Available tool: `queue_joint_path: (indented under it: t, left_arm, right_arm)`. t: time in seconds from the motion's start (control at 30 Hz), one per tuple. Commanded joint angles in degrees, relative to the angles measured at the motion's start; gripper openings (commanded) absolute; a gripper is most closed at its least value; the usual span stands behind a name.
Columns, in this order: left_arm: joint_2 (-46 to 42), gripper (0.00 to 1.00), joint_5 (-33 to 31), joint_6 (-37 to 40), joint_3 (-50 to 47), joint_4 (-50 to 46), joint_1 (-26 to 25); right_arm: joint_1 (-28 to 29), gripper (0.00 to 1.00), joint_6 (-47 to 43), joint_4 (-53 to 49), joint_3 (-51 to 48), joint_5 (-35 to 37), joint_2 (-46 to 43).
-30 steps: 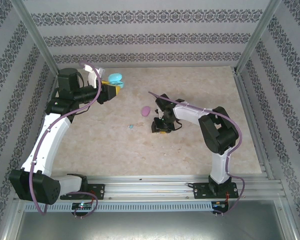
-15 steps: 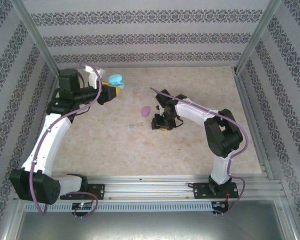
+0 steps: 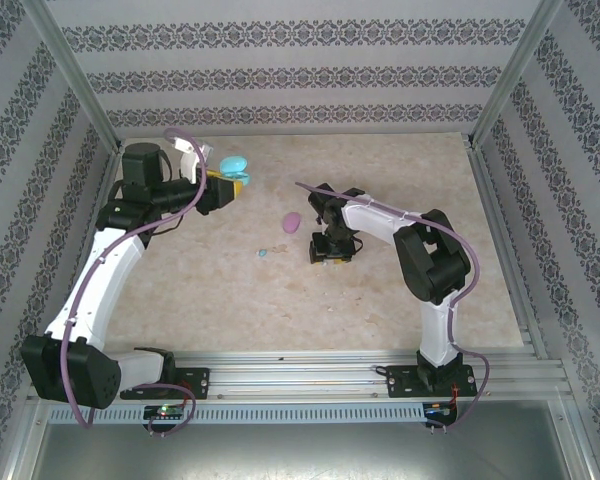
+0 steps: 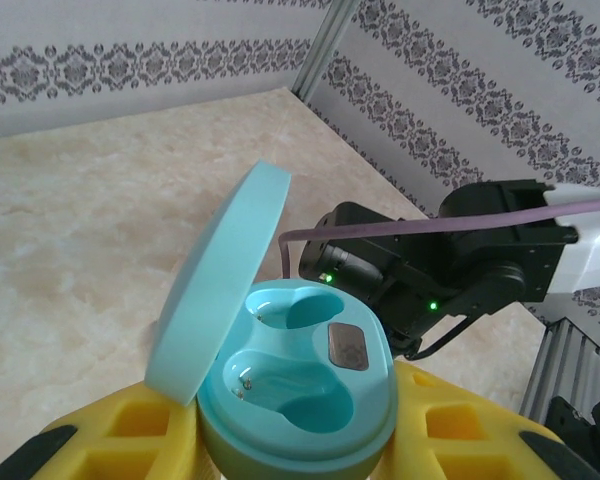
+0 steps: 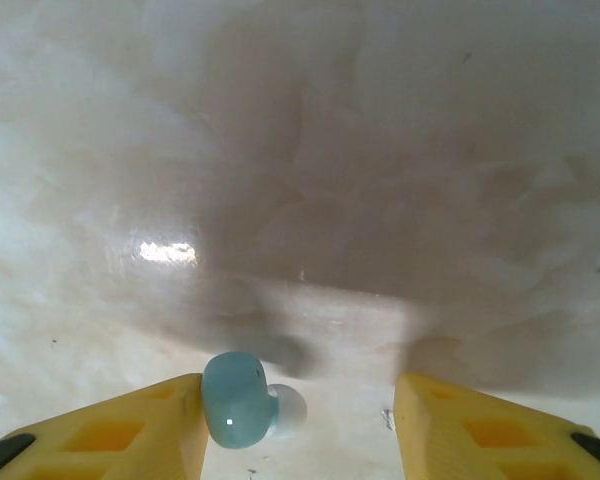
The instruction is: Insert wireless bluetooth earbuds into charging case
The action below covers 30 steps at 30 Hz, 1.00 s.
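My left gripper [image 4: 300, 445] is shut on an open light-blue charging case [image 4: 310, 375], held upright between the yellow fingers [image 4: 110, 435]. Its lid [image 4: 220, 280] is tipped back and both wells are empty. In the top view the case [image 3: 232, 165] is at the back left in that gripper [image 3: 223, 187]. My right gripper [image 5: 300, 425] points down at the table with its jaws apart. A light-blue earbud [image 5: 238, 398] with a white tip lies against the left finger [image 5: 130, 435], well clear of the other finger. In the top view this gripper [image 3: 330, 250] is mid-table.
A pink oval case [image 3: 291, 221] lies closed on the table left of the right gripper. A second small blue earbud [image 3: 263, 252] lies a little nearer and further left. The right arm [image 4: 450, 265] rises behind the held case in the left wrist view.
The right gripper's jaws have opened wider and its wrist has shifted a little to the right. The left arm with the case has barely moved.
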Motion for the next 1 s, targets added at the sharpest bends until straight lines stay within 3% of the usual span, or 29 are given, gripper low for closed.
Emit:
queue_joint_path:
  t: [0.0,0.2,0.4,0.77,0.97]
  left_arm:
    - [-1.31,0.07,1.95,-0.26,-1.61,2.52,0.78]
    - [-1.96,0.07,2.76,-1.8,-4.13,4.31,0.78]
    - [-3.09,0.06,2.7,-1.73,-5.18,3.85,0.74]
    - [-3.28,0.06,2.69,-1.72,-5.23,3.87,0.73]
    - [-2.85,0.06,3.15,-2.12,-5.47,4.31,0.67]
  right_arm:
    - [0.49,0.51,-1.11,-2.54,1.71,3.18,0.11]
    - [-0.11,0.54,-1.93,-4.51,3.05,4.29,2.3]
    - [-5.54,0.54,2.82,4.3,-5.53,-6.38,-0.16]
    - [-8.2,0.54,-0.88,-0.02,-9.6,2.08,-3.78]
    - [-7.26,0.49,0.35,2.53,-10.7,-1.79,-7.29]
